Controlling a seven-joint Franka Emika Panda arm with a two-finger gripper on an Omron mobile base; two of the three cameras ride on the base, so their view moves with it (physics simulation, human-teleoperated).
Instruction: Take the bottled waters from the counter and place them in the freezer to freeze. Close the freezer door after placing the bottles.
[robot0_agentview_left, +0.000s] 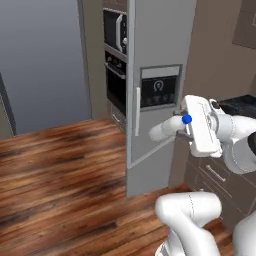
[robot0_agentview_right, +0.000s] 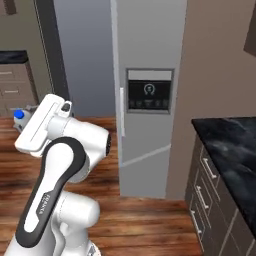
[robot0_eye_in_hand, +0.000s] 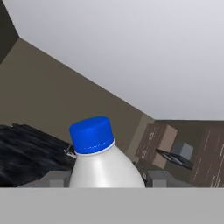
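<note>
One bottled water (robot0_eye_in_hand: 105, 159) seen, translucent white with a blue cap (robot0_eye_in_hand: 92, 134); no label band visible. Held in the gripper (robot0_eye_in_hand: 105, 179), grey fingers (robot0_eye_in_hand: 59, 178) pressed against both sides of its body, so clamped on the bottle. Long axis ran up the hand view, cap end toward 12 o'clock, leaning slightly toward 11. In the left base view, cap showed as a blue dot at 9 o'clock of the white hand, bottle lying roughly level and pointing toward the freezer door (robot0_agentview_left: 157, 75). In the right base view, cap (robot0_agentview_right: 19, 115) peeked out at 9 o'clock of the hand, well above the wooden floor (robot0_agentview_right: 145, 220).

One freezer door counted, tall and grey, with one dark dispenser recess (robot0_agentview_right: 149, 91) and one pale vertical handle (robot0_agentview_right: 121, 112). One black marble surface (robot0_agentview_right: 232, 145) at 3 o'clock of the right base view, three silver-handled drawers beneath. Wall oven (robot0_agentview_left: 115, 60) behind the door at 12 o'clock in the left base view.
</note>
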